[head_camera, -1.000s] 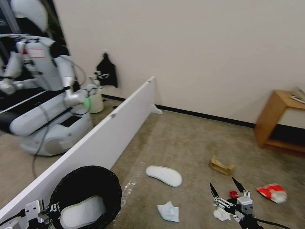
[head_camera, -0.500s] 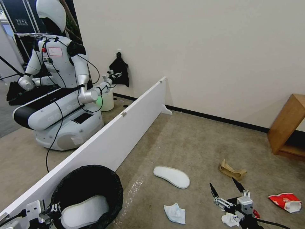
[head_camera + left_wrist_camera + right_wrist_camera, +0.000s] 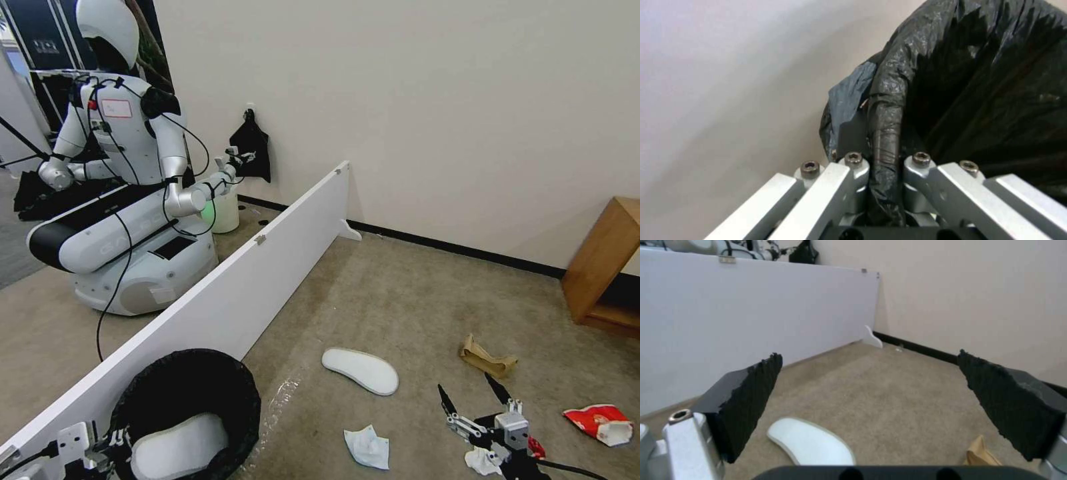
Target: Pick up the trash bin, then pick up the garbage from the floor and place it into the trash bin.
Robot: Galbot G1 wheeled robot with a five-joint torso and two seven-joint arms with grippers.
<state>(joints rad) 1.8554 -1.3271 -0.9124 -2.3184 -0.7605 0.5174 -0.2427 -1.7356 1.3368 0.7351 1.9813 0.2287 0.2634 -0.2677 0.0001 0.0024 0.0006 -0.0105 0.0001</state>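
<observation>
- Left gripper (image 3: pixel 110 443) sits at the near-left corner, fingers pinched tight on the black-bagged rim of the trash bin (image 3: pixel 183 373). In the left wrist view the metal fingers (image 3: pixel 853 173) squeeze a fold of crinkly bag between them.
- The bin is hard up against the long white divider board (image 3: pixel 220 300) on the left. One white slipper (image 3: pixel 175 445) is already lying inside it.
- Right gripper (image 3: pixel 475 401) is near-right, well above the carpet, jaws spread wide with nothing between them. The right wrist view shows both black pads (image 3: pixel 751 400) far apart, with bare carpet in the gap.
- The second slipper (image 3: pixel 360 370) lies flat on the floor between the bin and the right gripper, a bit farther out.
- A crumpled tissue (image 3: pixel 367 448) sits near, just this side of that slipper.
- Another white tissue wad (image 3: pixel 481 460) sits right under the right gripper, with a bit of red wrapper (image 3: pixel 535 447) poking out beside it.
- The folded brown cardboard (image 3: pixel 485 359) is just beyond the right gripper.
- The crushed red-and-white cup (image 3: pixel 599 423) is off to the right.
- A wooden shelf (image 3: pixel 600 263) stands far right against the wall.
- Another white robot (image 3: pixel 127 200) is parked far left behind the divider.
</observation>
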